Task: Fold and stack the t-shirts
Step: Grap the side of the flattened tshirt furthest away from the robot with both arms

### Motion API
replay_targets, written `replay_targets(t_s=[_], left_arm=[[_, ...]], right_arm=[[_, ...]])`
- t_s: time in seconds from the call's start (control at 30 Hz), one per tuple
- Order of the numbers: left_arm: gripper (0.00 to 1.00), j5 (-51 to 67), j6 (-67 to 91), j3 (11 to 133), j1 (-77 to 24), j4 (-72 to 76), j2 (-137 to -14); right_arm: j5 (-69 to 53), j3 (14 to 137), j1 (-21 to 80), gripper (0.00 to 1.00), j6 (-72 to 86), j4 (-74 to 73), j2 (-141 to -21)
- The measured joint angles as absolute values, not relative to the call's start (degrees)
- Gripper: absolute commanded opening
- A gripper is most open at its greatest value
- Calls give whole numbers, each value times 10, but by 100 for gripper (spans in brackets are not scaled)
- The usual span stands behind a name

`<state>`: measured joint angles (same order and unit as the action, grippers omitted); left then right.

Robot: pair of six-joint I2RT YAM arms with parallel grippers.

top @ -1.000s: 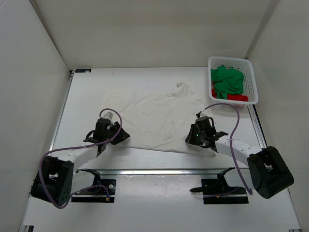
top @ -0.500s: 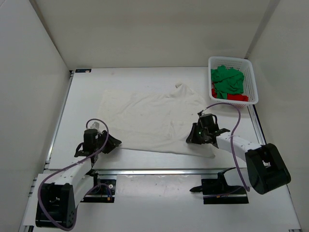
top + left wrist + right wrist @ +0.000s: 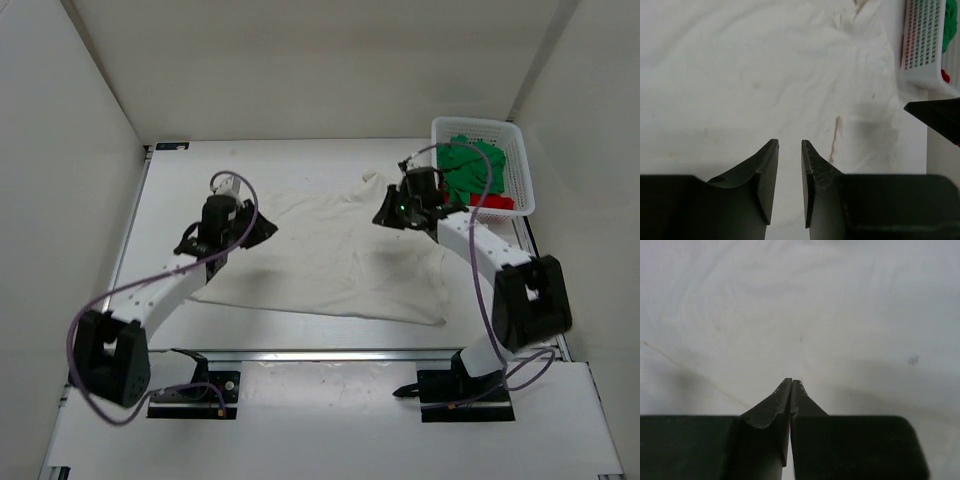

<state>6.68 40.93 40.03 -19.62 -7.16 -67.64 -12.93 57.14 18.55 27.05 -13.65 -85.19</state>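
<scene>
The white t-shirt (image 3: 320,255) lies spread flat on the table. My left gripper (image 3: 265,229) hovers over the middle of its left part, jaws a little apart and empty; the left wrist view shows the gripper (image 3: 790,142) with white cloth (image 3: 765,75) below. My right gripper (image 3: 383,216) is over the middle of the right part, shut with nothing visible in it; the right wrist view shows the gripper (image 3: 792,380) above white cloth (image 3: 800,300). The green t-shirt (image 3: 472,165) and the red t-shirt (image 3: 490,203) lie crumpled in the basket.
The white lattice basket (image 3: 522,160) stands at the far right corner, also showing in the left wrist view (image 3: 922,45). White walls close in the table at left, back and right. A metal rail runs along the near edge.
Both arms have moved from the shirt's near edge to above its middle. The left arm first swung out to the left, then forward. The shirt's near left corner lies further left.
</scene>
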Motion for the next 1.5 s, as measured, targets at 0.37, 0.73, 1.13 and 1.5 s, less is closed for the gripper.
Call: replay_targets(t_s=[0.37, 0.73, 1.13, 1.5], left_arm=[[39, 44, 337, 655, -106, -76, -975], [43, 0, 267, 817, -43, -143, -1120], [42, -10, 249, 860, -6, -178, -1179], [43, 2, 268, 831, 27, -158, -1177]], right_arm=[[-85, 1023, 130, 42, 203, -176, -1219], [-24, 1418, 134, 40, 145, -423, -1506], [57, 1390, 204, 2, 119, -514, -1458], [65, 943, 324, 38, 140, -435, -1116]])
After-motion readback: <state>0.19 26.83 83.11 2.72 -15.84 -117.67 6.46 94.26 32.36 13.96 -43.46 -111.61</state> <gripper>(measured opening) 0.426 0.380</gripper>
